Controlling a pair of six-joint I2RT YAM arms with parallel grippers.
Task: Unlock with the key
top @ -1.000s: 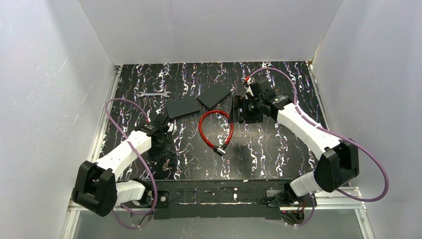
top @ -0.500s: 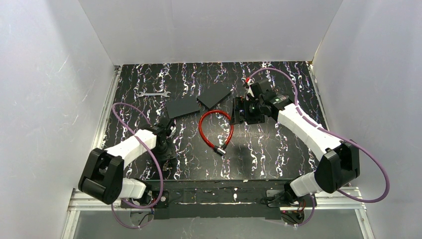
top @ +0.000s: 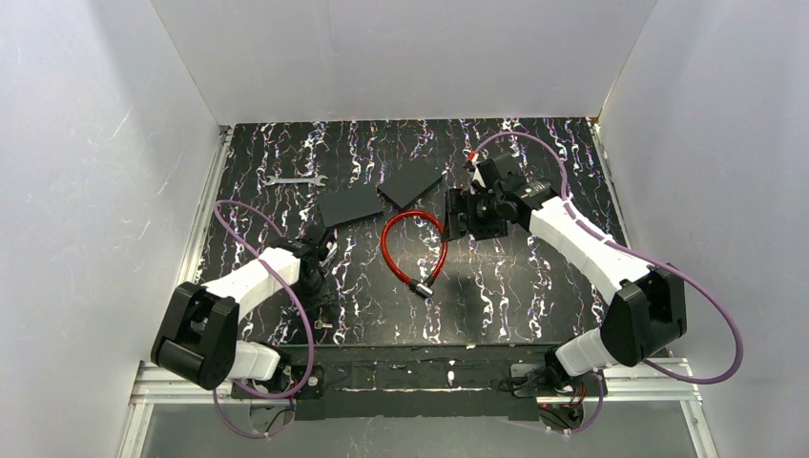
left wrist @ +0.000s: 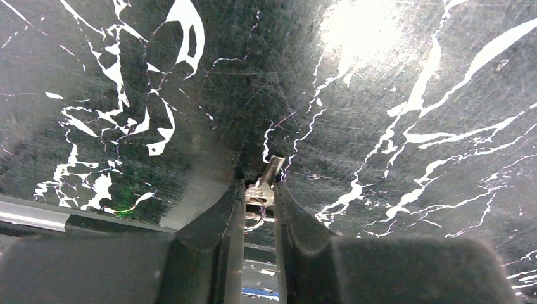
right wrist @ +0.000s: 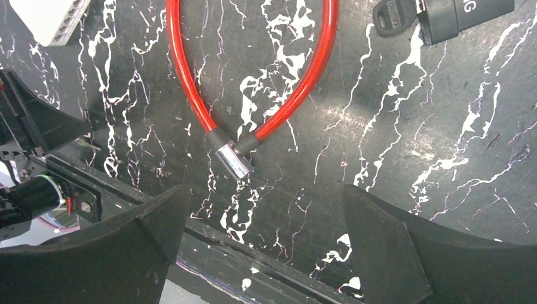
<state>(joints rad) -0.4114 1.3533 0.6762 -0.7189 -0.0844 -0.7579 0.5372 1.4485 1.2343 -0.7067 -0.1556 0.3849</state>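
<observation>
The small silvery key (left wrist: 266, 185) is pinched between my left gripper's (left wrist: 260, 188) two black fingers, its blade pointing forward close to the table top. In the top view the left gripper (top: 320, 307) is low near the front left of the table. The red cable lock (top: 413, 246) lies in a loop mid-table, its metal lock end (right wrist: 234, 161) toward the near edge. My right gripper (right wrist: 266, 196) is open and empty above the table farther back than the lock end; in the top view it (top: 466, 214) is to the right of the loop.
A flat silver wrench (top: 296, 179) lies at the back left. Two black flat plates (top: 350, 205) (top: 412, 181) lie behind the cable loop. A black block and a black-headed key (right wrist: 392, 15) lie beside the loop. A white ridged object (right wrist: 45, 18) shows at a corner.
My left arm has swung toward the near edge and its gripper has come down to where the key lay. The right arm has barely shifted. The cable lock has not moved.
</observation>
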